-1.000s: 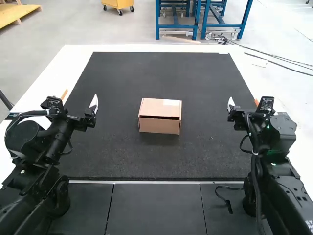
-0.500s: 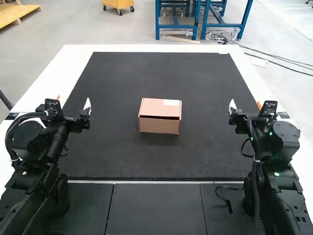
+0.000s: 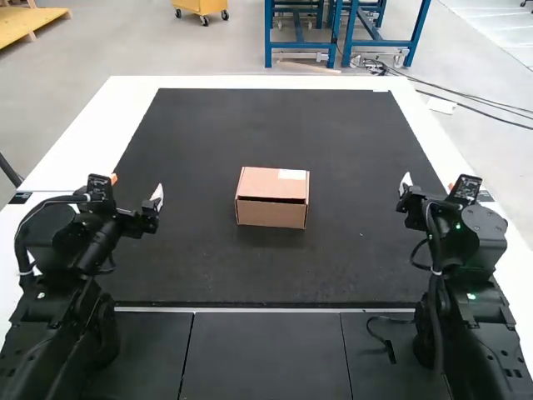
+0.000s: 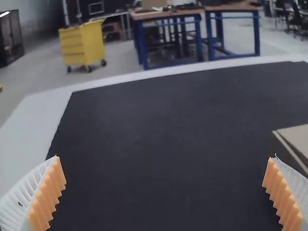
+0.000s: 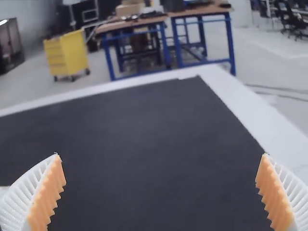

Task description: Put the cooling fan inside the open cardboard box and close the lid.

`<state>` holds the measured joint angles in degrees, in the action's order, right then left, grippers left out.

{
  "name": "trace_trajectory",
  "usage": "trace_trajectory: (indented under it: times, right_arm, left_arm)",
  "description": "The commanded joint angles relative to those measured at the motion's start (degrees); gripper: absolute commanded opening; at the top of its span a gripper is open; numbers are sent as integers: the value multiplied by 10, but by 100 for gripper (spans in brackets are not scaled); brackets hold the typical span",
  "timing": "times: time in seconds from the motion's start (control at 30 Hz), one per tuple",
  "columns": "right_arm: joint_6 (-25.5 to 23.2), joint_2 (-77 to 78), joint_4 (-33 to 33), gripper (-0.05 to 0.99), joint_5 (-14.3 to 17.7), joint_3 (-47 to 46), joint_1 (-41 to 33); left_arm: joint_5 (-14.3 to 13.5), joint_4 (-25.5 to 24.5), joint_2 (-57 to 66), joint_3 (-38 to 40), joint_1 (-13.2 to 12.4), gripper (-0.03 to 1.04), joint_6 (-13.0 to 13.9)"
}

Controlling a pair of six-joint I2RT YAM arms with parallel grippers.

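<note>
Box: plain cardboard, at the middle of the mat; top flaps lying flat, so lid judged shut; one corner also at the edge of the left wrist view.
Fan: hidden; judged to be inside the box, though that cannot be confirmed from here.
Left claw: spread wide, nothing held; over the mat's left edge, well apart from the box; orange pads facing inward over bare mat.
Right claw: spread wide too, nothing held; over the mat's right edge, well apart from the box.
Surface: white, showing as a border around the mat.
Progress: probably at or near the end; only a check of the lid left, if anything.
Handling, box: likely light; walls fairly stiff but apt to dent under a hard squeeze; flaps thin and springy, apt to lift again; rough mat likely to stop sliding under a push.
Handling, fan: probably light hard plastic, with a rigid frame and delicate blades.
Where to hold: box by two opposite side walls, low down, or pressed gently from above on the flap seam; fan by its outer frame, never by the blades.
Risk: crushed wall or a flap popping up if pressed off centre.
</note>
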<state>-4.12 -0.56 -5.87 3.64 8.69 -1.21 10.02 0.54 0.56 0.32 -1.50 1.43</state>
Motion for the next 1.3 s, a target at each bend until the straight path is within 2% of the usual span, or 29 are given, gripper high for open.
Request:
trace_trajectory:
  times: [0.0,0.17,0.4,1.27]
  right_arm:
    - [-5,5,-4,91,39,-86,-25]
    - [14,5,39,91,57,-87,-35]
    - [18,6,42,91,53,-87,-49]
    - [18,6,42,91,53,-87,-49]
  left_arm:
    - [42,-3,-6,-3,-17,97,14]
    - [40,-12,-6,-3,-25,97,18]
    - [40,-12,-6,-3,-35,97,24]
    - [40,-12,-6,-3,-35,97,30]
